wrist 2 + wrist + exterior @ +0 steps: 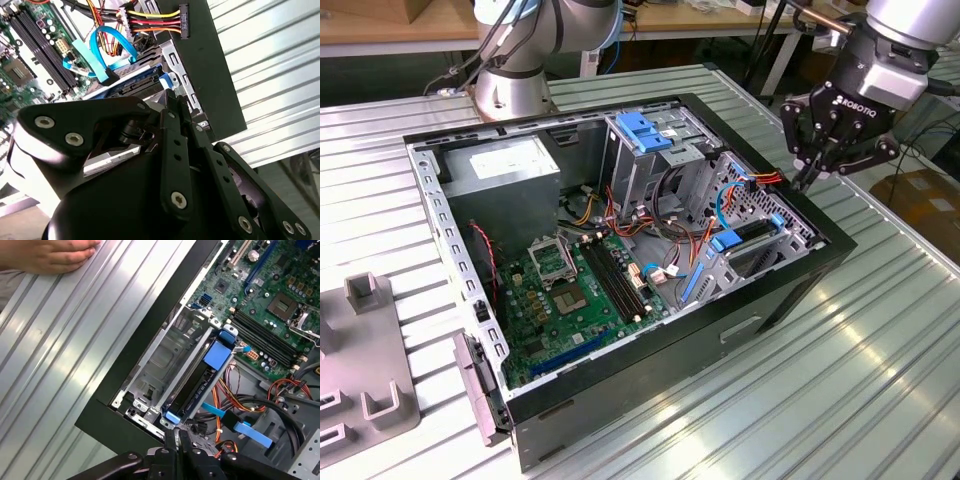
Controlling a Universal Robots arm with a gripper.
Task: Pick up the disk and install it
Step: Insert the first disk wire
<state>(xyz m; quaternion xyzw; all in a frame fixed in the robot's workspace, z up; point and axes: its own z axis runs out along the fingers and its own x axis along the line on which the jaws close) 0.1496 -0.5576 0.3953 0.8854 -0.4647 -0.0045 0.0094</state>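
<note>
- Now the disk (752, 232) sits in its slot, at the exterior view's right, so the job looks done.
- The claw (809, 178) hangs near it, closed tight, holding nothing.

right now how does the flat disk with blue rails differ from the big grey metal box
The disk with blue side rails sits at the corner of the open black computer case nearest the gripper; the grey metal box lies in the opposite corner. The box is bulkier and shows a white label; the disk shows mostly a dark edge. Both are inside the case.
</note>
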